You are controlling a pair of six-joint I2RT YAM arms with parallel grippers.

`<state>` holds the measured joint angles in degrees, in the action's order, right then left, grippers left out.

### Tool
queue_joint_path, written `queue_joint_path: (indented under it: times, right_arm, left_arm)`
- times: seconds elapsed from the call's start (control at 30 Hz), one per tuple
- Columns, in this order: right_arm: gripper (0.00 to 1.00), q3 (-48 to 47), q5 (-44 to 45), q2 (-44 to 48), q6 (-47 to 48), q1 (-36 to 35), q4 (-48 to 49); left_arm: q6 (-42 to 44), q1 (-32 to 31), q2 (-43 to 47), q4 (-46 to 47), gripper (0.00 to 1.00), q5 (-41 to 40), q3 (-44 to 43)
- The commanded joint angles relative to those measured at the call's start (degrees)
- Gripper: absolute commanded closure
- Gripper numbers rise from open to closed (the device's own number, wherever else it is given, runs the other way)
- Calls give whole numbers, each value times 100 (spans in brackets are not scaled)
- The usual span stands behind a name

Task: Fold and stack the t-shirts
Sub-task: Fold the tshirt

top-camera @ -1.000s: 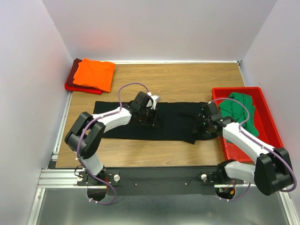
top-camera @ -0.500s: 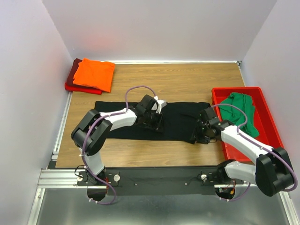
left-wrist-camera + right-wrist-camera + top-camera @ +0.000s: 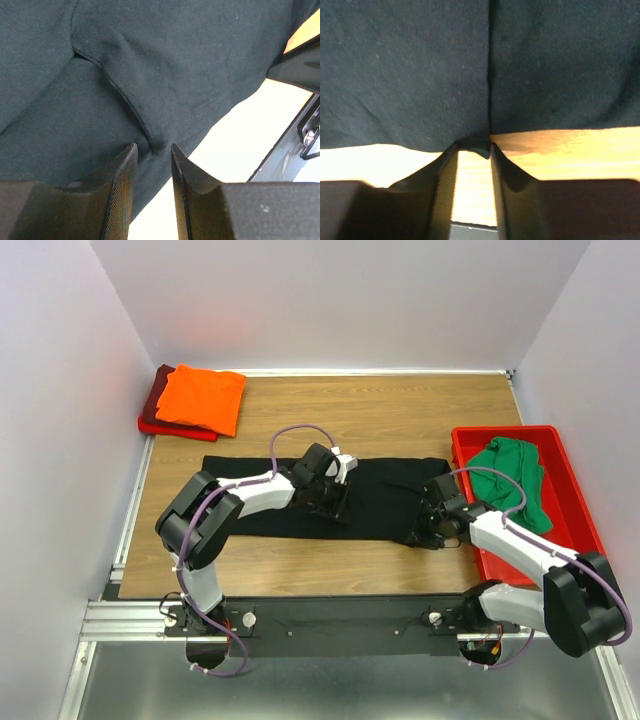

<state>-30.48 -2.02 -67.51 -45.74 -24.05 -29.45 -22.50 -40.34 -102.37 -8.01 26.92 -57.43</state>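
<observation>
Centre frame, on surface (image 3: pixel 400 410): left jaws sit part open around a fold of black t-shirt (image 3: pixel 380 502); right jaws are closing on its near hem.

We've got a wooden table (image 3: pixel 400 410): black cloth t-shirt (image 3: pixel 385 502) mid-table, dark red cloth t-shirt (image 3: pixel 155 406) at 10 o'clock, red plastic bin (image 3: pixel 500 431) at 3.

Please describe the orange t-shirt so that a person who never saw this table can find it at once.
Start at the wooden table and go to its far left corner. Three folded shirts lie stacked there; the orange t-shirt is the top one, far brighter than the dark red t-shirt showing beneath its left edge.
</observation>
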Motion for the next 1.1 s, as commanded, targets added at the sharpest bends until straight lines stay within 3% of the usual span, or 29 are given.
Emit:
queue_joint_path:
  times: [0.0, 0.33, 0.67, 1.07]
  right_arm:
    - [65, 104, -35, -70, -172, -47, 273]
    - [99, 7, -122, 132, -155, -47, 300]
    - [100, -256, -369, 589, -76, -73, -25]
    - [100, -678, -378, 835, -67, -433, -359]
  left_arm:
    - [62, -71, -64, 36, 59, 182, -128]
    - [79, -79, -38, -34, 62, 217, -155]
    - [97, -71, 15, -166, 72, 191, -216]
    - [167, -71, 138, -333, 73, 24, -374]
